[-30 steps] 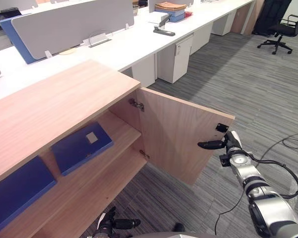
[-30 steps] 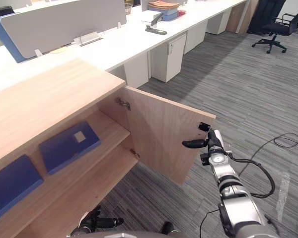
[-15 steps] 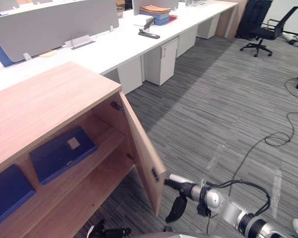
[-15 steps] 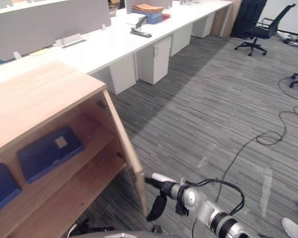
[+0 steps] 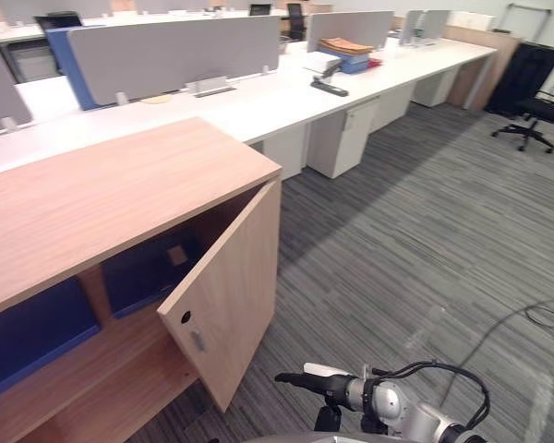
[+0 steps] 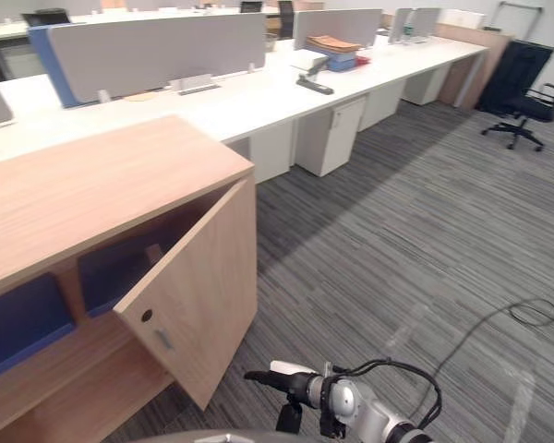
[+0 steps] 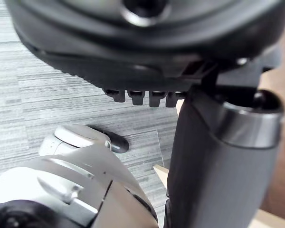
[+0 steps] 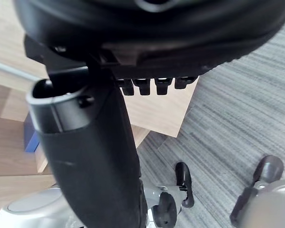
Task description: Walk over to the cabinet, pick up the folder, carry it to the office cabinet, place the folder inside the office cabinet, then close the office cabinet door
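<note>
The wooden office cabinet stands at my left with its door swung partway shut, handle side outward. Behind the door a blue folder with a pale label lies on the shaded shelf. A second blue folder lies further left on the same shelf. My right hand is low in front of me, fingers straight and pointing toward the door's lower corner, a short gap from it, holding nothing. Its wrist view shows the door past the thumb. My left hand hangs over the carpet, open and empty.
Long white desks with grey dividers run behind the cabinet, with white drawer pedestals beneath. A stack of papers and folders sits on the desk. A black office chair stands far right. Grey carpet stretches to my right.
The cabinet door has swung from wide open to partway shut. My right hand dropped from the door's outer edge to low in front of me and is off the door. The camera view shifted.
</note>
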